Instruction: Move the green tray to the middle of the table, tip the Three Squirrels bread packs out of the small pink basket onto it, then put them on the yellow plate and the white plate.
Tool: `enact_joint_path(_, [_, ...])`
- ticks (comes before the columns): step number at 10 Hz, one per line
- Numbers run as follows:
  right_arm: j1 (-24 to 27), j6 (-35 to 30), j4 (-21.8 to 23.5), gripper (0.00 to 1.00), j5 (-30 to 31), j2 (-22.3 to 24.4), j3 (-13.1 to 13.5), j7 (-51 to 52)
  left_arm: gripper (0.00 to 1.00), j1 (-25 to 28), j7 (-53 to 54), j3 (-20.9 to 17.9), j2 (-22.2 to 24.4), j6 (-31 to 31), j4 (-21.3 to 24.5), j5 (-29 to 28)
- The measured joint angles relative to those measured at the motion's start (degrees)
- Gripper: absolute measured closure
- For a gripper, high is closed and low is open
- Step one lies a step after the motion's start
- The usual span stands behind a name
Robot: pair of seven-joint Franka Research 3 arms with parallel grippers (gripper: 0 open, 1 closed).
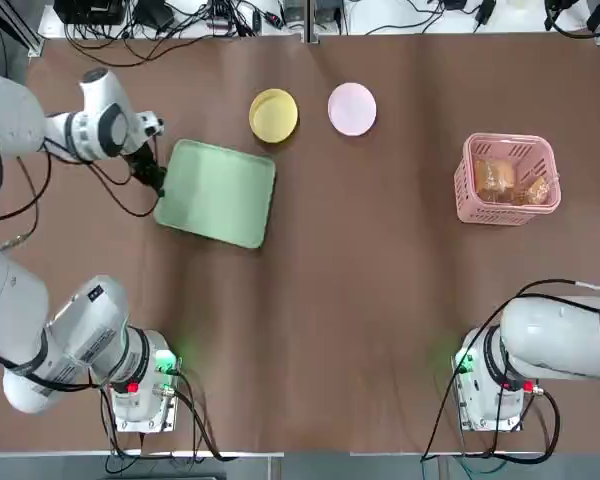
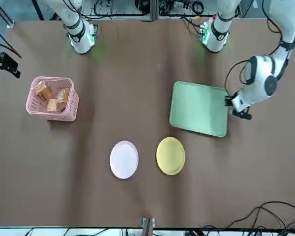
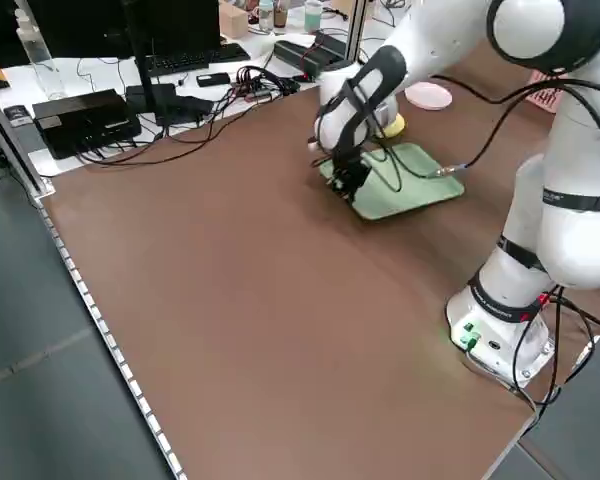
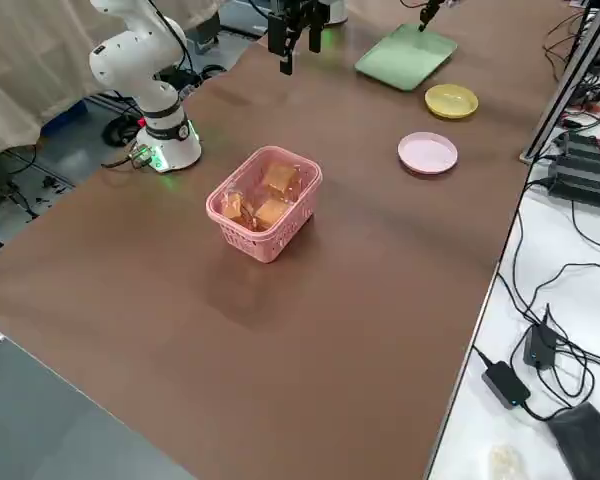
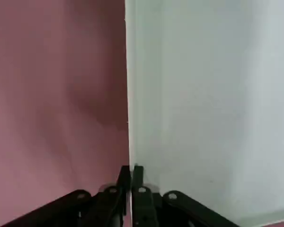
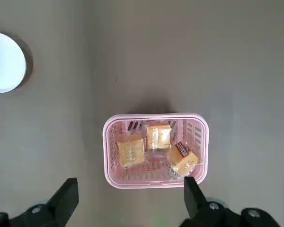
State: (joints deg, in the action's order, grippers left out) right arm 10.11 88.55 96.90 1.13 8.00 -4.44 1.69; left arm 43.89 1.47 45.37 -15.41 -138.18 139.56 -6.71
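The dark brown matte table [image 1: 380, 260] filled the overhead picture, cables trailing along its top edge. My left gripper [image 1: 156, 182] was clenched on the left rim of the flat mint-green rectangular tray [image 1: 220, 192], left of centre in that picture. Just above the tray's right corner lay the small round yellow plate [image 1: 274, 115], with the small round white plate [image 1: 352, 108] beside it. Far right stood the pale pink slatted plastic basket [image 1: 470, 180], holding the clear packs of orange-brown bread [image 1: 498, 179]. My right gripper [image 6: 128, 201] hung spread wide above that basket.
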Motion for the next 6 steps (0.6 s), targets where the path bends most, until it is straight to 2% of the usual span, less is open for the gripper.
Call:
enact_joint_path(2, [0.0,0.0,0.0,0.01,0.0,0.0,0.0,0.0,0.94,-0.7,-12.6,9.0,-1.5,0.0,0.0,0.0])
enact_joint_path(3, [0.0,-0.1,0.0,0.01,0.0,0.0,0.0,0.0,0.94,-1.0,-16.9,12.3,-1.9,0.0,0.0,0.0])
enact_joint_path(4, [0.0,-0.1,0.0,0.01,0.0,0.0,0.0,0.0,0.94,-1.9,-20.7,14.4,-2.1,0.0,-0.2,0.0])
enact_joint_path(6, [0.0,-0.1,0.0,0.01,0.0,0.0,0.0,0.0,0.94,-8.0,-27.7,15.1,-3.6,-0.1,-2.2,0.0])
